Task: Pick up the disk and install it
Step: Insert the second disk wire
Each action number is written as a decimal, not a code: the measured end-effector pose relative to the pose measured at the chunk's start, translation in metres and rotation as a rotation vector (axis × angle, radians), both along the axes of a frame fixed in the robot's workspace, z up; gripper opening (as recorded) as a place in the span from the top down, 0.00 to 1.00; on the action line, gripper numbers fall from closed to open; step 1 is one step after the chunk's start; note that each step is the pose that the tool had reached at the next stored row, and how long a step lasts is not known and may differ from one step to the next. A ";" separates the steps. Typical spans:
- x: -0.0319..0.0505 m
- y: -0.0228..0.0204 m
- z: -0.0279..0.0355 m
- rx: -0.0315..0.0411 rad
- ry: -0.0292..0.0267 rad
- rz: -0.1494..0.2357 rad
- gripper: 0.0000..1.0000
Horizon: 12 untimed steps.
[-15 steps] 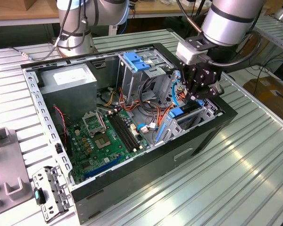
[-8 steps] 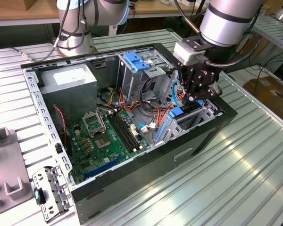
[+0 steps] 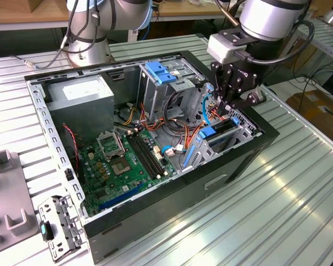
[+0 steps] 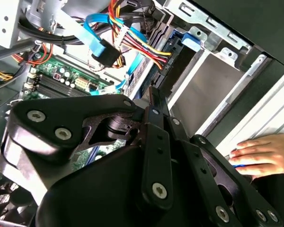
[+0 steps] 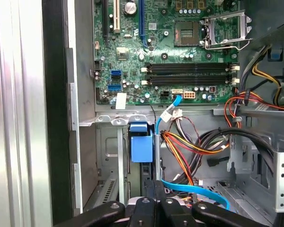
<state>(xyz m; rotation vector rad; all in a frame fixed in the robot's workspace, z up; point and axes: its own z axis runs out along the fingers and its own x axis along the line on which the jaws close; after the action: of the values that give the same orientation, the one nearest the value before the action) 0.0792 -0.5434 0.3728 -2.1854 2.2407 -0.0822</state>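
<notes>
- the disk [image 3: 217, 133] is seen slotted on edge in the lower drive bay [image 3: 241, 138] of the open pc case [image 3: 155, 213], blue carrier tab facing up
- the gripper [image 3: 231, 106] is parked right above it, fingers pinched together with nothing between them
- the disk's long axis runs down into the bay, straight under the tool

Bright overhead light glares on the ribbed bench [image 3: 277, 183] at four o'clock; all views stay sharp.

An open computer case [image 3: 155, 221] exposes a green motherboard [image 3: 122, 166], grey power supply [image 3: 80, 97] and coloured wiring [image 5: 189, 146].
</notes>
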 end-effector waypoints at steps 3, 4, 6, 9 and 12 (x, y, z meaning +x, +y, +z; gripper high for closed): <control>0.0001 0.0022 0.0085 -0.0001 -0.0001 0.000 0.89; 0.0002 0.0028 0.0115 -0.0002 -0.0001 0.000 0.89; 0.0002 0.0043 0.0186 -0.0022 0.0000 0.000 0.89; 0.0003 0.0057 0.0286 -0.0022 0.0000 0.000 0.89; 0.0007 0.0076 0.0354 -0.0030 0.0001 0.000 0.89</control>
<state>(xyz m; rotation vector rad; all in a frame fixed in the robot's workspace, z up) 0.0799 -0.5357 0.4082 -2.1869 2.2421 -0.0856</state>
